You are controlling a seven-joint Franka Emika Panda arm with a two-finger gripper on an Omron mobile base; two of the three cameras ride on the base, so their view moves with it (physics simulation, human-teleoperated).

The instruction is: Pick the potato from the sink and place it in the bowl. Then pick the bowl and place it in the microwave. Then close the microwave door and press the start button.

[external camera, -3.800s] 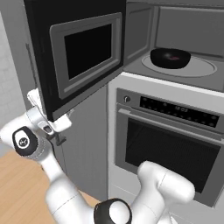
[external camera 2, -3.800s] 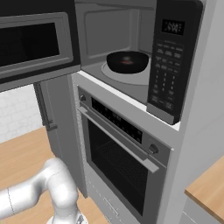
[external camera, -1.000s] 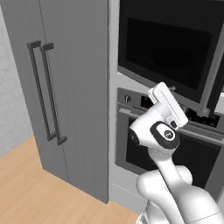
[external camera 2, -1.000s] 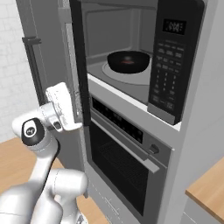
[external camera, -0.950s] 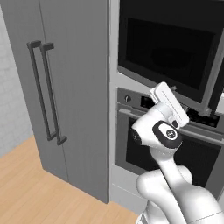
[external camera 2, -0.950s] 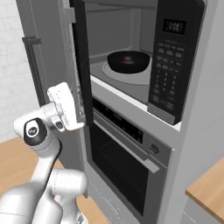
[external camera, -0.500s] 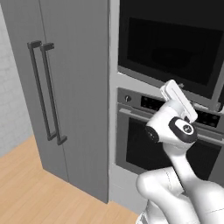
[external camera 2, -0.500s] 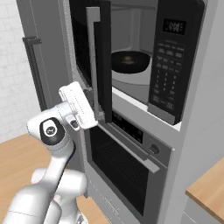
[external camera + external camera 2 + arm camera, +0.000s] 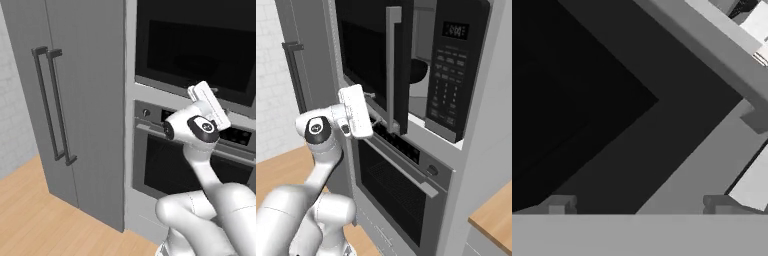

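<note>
While the gripper point(image 9: 374, 119) is being held against the lower part of the microwave door point(image 9: 372, 55), its fingertips point(image 9: 559, 204) are being kept wide apart, with nothing clamped. Behind the nearly closed door, part of the bowl point(image 9: 417, 71) is being shown inside the microwave point(image 9: 456, 70), above the oven point(image 9: 398, 187).

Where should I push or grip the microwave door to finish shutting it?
Use the microwave door's free edge, the dark vertical strip facing the button panel. It stands ajar there, with the bowl visible through the gap. Come from the front and press its outer face near that edge; the gripper sits by the door's lower rim.
</note>
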